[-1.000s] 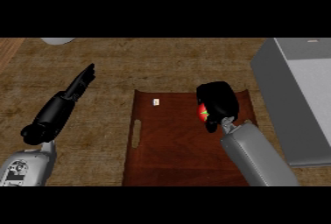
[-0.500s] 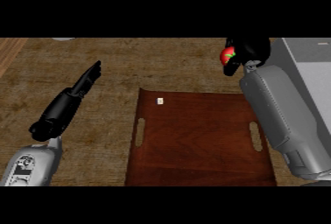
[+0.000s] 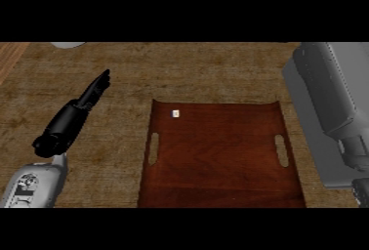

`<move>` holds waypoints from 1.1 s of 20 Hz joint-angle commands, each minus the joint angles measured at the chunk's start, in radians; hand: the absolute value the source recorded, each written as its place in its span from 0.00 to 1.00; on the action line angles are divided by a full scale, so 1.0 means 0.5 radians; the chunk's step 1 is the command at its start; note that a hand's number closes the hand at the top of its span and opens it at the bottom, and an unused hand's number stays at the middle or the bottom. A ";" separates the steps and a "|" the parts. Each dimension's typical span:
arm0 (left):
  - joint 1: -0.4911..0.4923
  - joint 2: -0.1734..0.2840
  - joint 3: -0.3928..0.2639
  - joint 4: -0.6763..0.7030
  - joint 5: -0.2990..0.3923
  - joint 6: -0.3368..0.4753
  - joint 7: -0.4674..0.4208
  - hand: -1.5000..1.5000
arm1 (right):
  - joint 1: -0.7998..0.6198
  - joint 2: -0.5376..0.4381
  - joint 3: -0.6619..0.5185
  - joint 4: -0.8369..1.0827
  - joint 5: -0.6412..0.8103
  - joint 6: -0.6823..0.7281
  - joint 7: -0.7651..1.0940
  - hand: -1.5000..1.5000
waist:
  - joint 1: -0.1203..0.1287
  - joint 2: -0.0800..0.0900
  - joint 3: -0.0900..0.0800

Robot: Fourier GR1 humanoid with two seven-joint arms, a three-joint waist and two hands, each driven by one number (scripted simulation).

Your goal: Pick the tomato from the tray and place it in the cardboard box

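The brown wooden tray [image 3: 216, 161] lies in the middle of the counter with two slot handles and a small white tag [image 3: 175, 113] near its far left corner; nothing else rests on it. No tomato shows anywhere. My left hand [image 3: 92, 93] hovers left of the tray, open, fingers straight and pointing away from me. My right forearm [image 3: 335, 88] runs up the right edge over the grey box [image 3: 316, 161], and its hand lies beyond the top of the view. The box's inside is hidden by the arm.
A pale round object [image 3: 69, 45] peeks in at the far left of the wood-grain counter [image 3: 209, 73]. A lighter wooden strip [image 3: 9, 58] borders the counter at the left edge.
My right arm carried the tomato from over the tray up and right to the box side; hand and tomato have now left the view. The left hand barely moved.
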 commanded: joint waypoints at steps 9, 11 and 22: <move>-0.049 0.059 0.076 0.052 0.037 -0.078 -0.015 0.50 | -0.169 -0.410 -0.315 0.467 0.011 -0.343 0.104 1.00 | -0.014 0.001 0.001; 0.062 -0.044 -0.023 -0.028 -0.028 -0.004 -0.005 0.50 | -0.161 -0.507 -0.281 0.596 0.086 -0.289 0.089 1.00 | 0.007 0.004 0.001; -0.017 -0.018 0.052 0.001 0.000 -0.018 0.024 0.50 | 0.089 -0.839 -0.534 0.850 -0.300 0.443 -0.410 1.00 | -0.055 -0.015 0.002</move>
